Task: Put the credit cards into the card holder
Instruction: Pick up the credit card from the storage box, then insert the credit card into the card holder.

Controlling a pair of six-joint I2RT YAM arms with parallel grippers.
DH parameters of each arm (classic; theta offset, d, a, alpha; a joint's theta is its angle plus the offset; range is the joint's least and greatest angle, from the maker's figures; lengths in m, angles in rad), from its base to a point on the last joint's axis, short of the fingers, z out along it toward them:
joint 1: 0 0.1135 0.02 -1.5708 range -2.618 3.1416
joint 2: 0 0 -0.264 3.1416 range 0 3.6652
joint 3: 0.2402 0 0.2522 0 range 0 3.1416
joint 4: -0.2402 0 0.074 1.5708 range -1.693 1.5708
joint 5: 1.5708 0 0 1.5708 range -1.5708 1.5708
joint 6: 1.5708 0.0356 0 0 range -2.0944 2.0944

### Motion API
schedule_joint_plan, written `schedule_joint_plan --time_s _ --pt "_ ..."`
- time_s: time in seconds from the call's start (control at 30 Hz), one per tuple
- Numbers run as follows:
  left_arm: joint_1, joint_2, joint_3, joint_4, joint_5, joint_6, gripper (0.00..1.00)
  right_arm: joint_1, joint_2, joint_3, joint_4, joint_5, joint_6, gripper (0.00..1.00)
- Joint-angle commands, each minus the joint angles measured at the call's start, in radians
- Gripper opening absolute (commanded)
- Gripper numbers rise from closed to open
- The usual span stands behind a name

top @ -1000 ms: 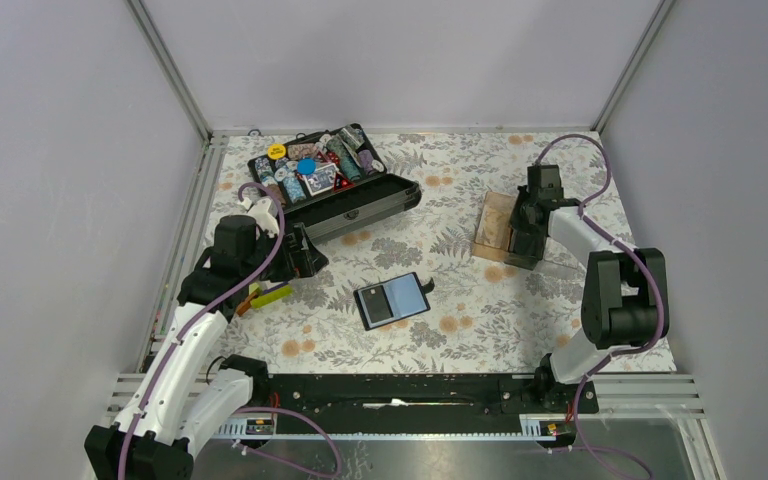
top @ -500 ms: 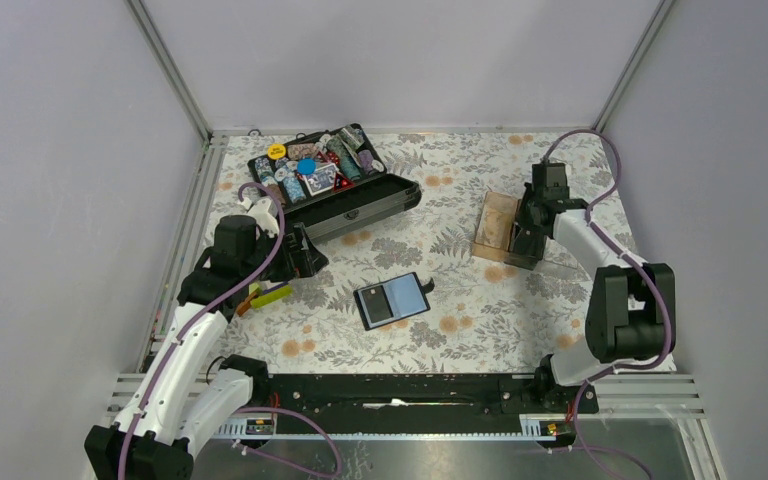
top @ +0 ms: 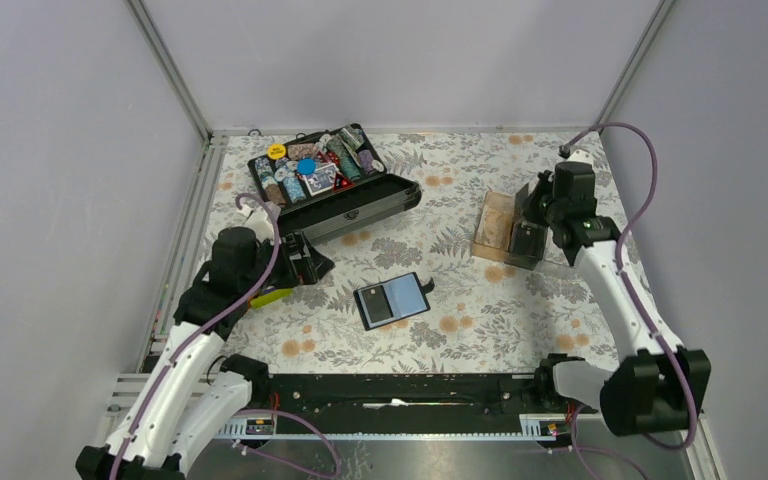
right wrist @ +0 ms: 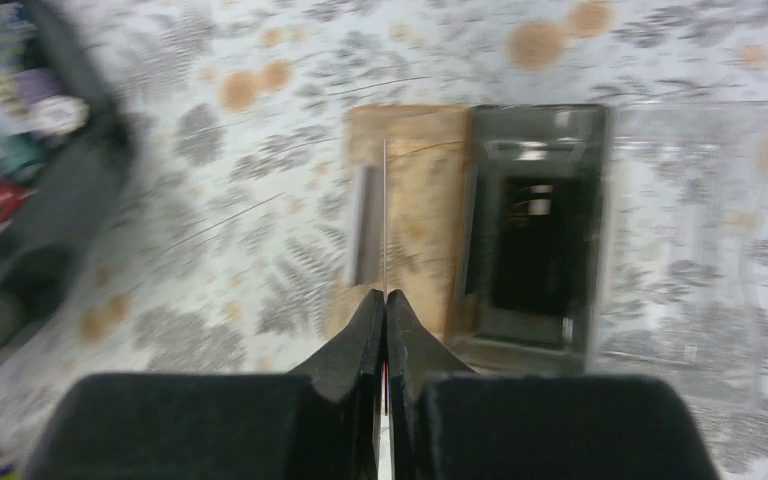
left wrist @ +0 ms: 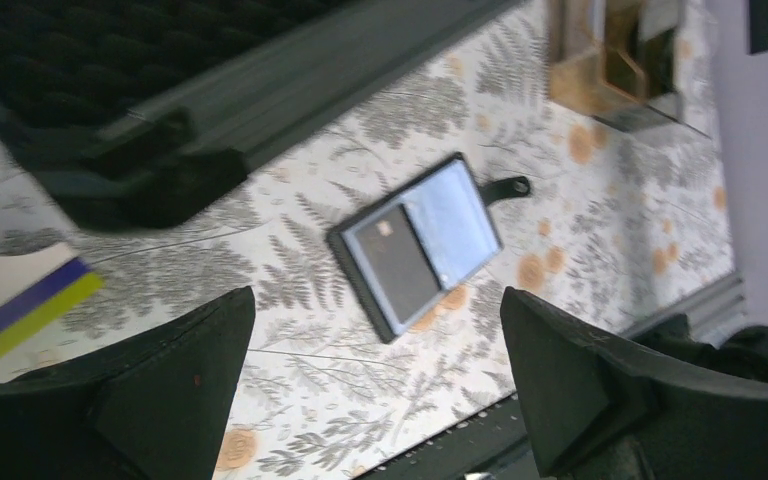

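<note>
The card holder [top: 393, 300] lies open on the floral cloth, dark and blue-grey pockets up; the left wrist view shows the card holder [left wrist: 420, 245] beyond my open, empty left gripper [left wrist: 380, 390]. My left gripper [top: 310, 262] hovers left of it, near the chip case. Coloured sticky-note pads lie under the left arm, and the same pads show at that view's left edge. My right gripper [right wrist: 386, 297] is shut on a thin credit card [right wrist: 385, 215] seen edge-on, above the clear tray [right wrist: 700, 230]. From above, the right gripper [top: 528, 238] sits over that tray.
An open black chip case [top: 332, 185] full of poker chips stands at the back left. The clear acrylic tray [top: 500, 228] has a tan compartment and a dark one [right wrist: 535, 240]. Aluminium rails [top: 400, 390] run along the near edge, and grey walls enclose the table.
The right gripper closed on a card in the tray and rose with it as the right arm swung outward. The left arm shifted slightly forward, jaws still open.
</note>
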Motion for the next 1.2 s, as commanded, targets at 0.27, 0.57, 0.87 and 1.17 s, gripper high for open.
schedule_joint_plan --time_s 0.27,0.57,0.87,1.17 --pt "-0.412 -0.203 -0.198 0.474 -0.125 -0.407 0.99 0.372 -0.332 -0.325 0.361 -0.375 0.365 0.0" --pt "-0.647 -0.107 -0.297 0.901 -0.239 -0.497 0.99 0.523 -0.462 -0.566 0.88 -0.484 0.616 0.0" --pt "-0.73 -0.072 -0.283 1.018 -0.372 -0.5 0.79 0.582 -0.442 -0.647 1.209 -0.54 0.71 0.0" --pt "-0.729 0.004 -0.228 1.02 -0.354 -0.499 0.51 0.65 -0.357 -0.626 1.316 -0.558 0.71 0.0"
